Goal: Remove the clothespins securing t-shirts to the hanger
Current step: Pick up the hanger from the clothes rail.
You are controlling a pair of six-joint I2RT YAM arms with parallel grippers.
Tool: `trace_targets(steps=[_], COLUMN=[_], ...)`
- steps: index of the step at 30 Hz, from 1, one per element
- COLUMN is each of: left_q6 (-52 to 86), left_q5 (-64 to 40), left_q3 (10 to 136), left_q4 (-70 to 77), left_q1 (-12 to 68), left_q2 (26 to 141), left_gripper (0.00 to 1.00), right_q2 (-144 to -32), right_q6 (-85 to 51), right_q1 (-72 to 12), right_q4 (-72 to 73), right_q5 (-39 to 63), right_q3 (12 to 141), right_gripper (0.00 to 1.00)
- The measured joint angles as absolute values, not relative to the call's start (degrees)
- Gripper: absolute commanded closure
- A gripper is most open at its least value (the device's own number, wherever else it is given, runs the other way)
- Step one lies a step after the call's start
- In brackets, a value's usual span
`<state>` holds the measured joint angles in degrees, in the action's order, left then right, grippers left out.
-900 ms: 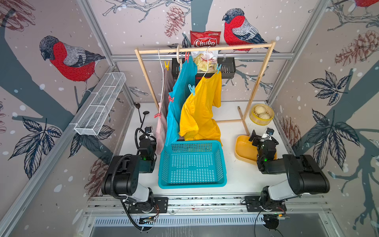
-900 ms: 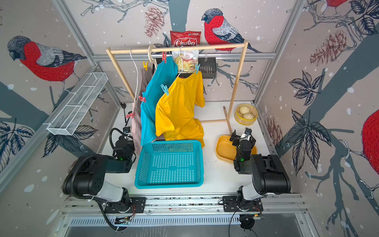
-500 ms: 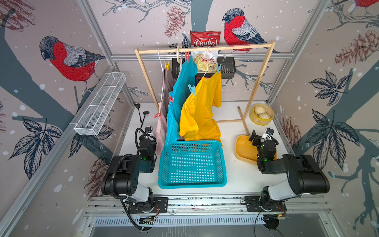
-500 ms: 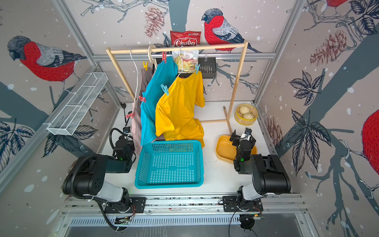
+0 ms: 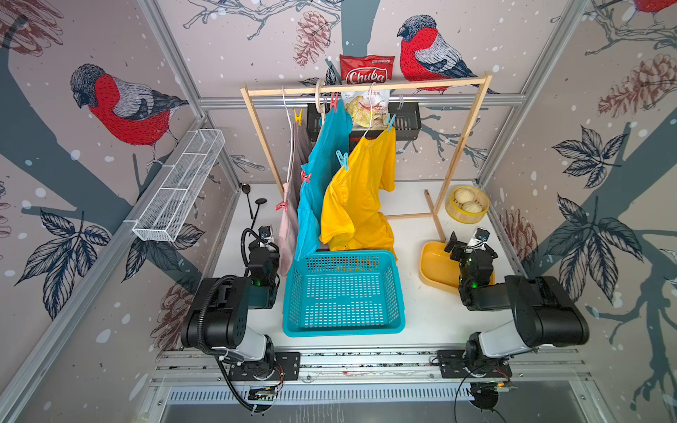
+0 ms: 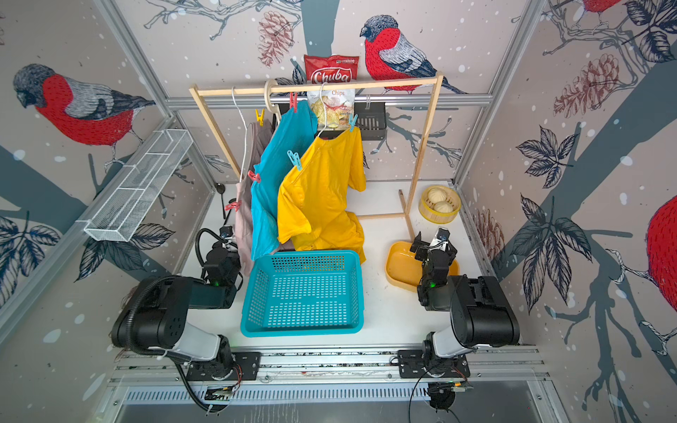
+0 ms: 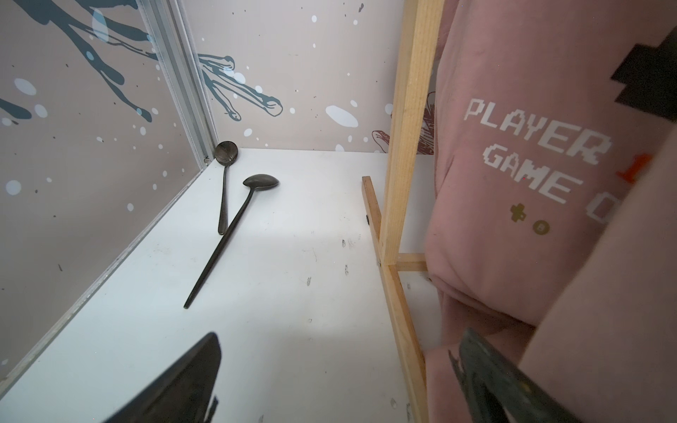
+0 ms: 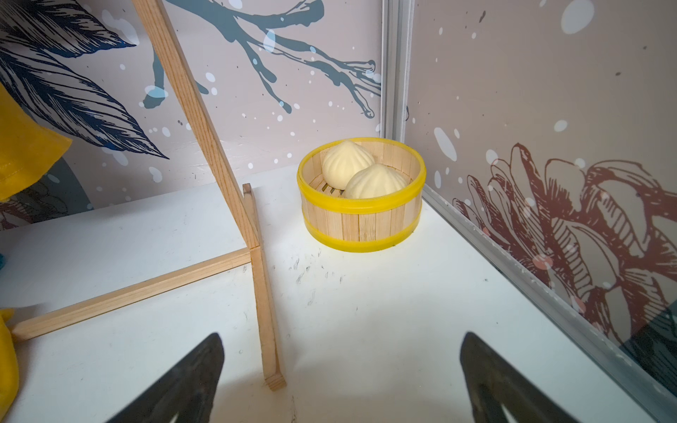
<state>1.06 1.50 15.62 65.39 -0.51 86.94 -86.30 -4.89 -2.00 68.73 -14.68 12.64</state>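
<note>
In both top views three t-shirts hang on hangers from the wooden rack's rail (image 5: 366, 88): yellow (image 5: 362, 194), teal (image 5: 322, 172), pale pink (image 5: 289, 227). Clothespins clip them: yellow (image 5: 298, 117), red (image 5: 333, 101), light blue (image 5: 390, 121), light blue (image 5: 342, 159), red-pink (image 5: 306, 177) and red-pink (image 5: 281, 206). My left gripper (image 5: 265, 236) (image 7: 337, 340) sits low and open beside the pink shirt (image 7: 513, 183), whose cloth brushes one finger. My right gripper (image 5: 466, 240) (image 8: 342, 337) is open and empty over the table by the rack's foot (image 8: 267, 329).
A teal basket (image 5: 344, 329) stands in front of the shirts. A yellow tray (image 5: 436, 267) lies under my right arm, and a bun steamer (image 8: 361, 194) sits in the far right corner. Two dark spoons (image 7: 234, 227) lie far left. A chips bag (image 5: 366, 69) hangs behind the rail.
</note>
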Motion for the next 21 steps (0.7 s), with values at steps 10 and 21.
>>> trace_targets(steps=[10, 21], left_q6=[1.1, 3.3], left_q5=[1.5, 7.6], left_q3=[15.6, 19.9], left_q4=[65.4, 53.9], left_q1=[-0.5, -0.5], left_q2=[86.9, 75.2], left_gripper=[0.01, 0.01], right_q2=[-86.3, -78.6], right_q6=[-4.9, -6.9], right_q1=[-1.9, -2.0], right_q4=[68.7, 50.5], right_q5=[-14.7, -16.2], right_q3=[12.6, 25.9], right_gripper=[0.00, 0.00])
